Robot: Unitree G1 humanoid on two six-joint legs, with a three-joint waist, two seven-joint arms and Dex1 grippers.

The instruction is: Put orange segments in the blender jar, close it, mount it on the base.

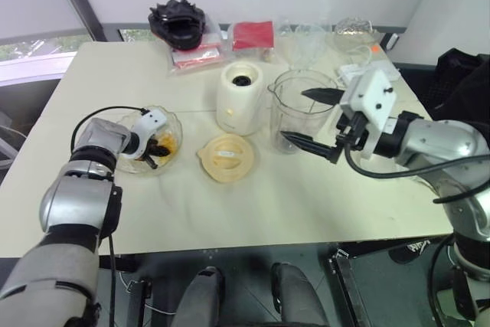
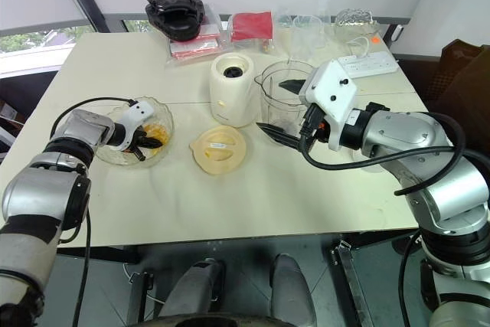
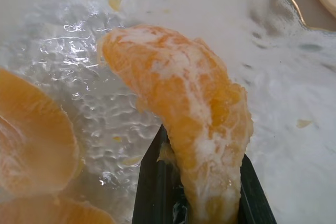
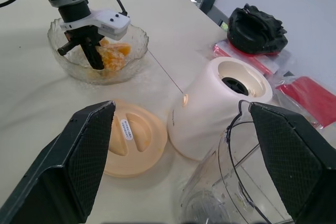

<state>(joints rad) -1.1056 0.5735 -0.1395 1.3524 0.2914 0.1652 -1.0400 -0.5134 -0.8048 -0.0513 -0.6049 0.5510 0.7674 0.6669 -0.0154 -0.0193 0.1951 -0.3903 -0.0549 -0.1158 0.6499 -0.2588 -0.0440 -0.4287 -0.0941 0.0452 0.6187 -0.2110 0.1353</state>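
My left gripper reaches down into the scalloped glass bowl at the table's left. It is shut on one orange segment, pinched between its black fingers just above the bowl's floor. More orange segments lie beside it in the bowl. The clear blender jar stands upright and uncovered right of centre, with nothing in it. My right gripper is open, its fingers at the jar's rim; whether they touch it I cannot tell. The cream-white base stands just left of the jar.
The flat cream-yellow lid lies in front of the base, between bowl and jar. At the back edge are a black object, a red packet, clear cups and a white power strip.
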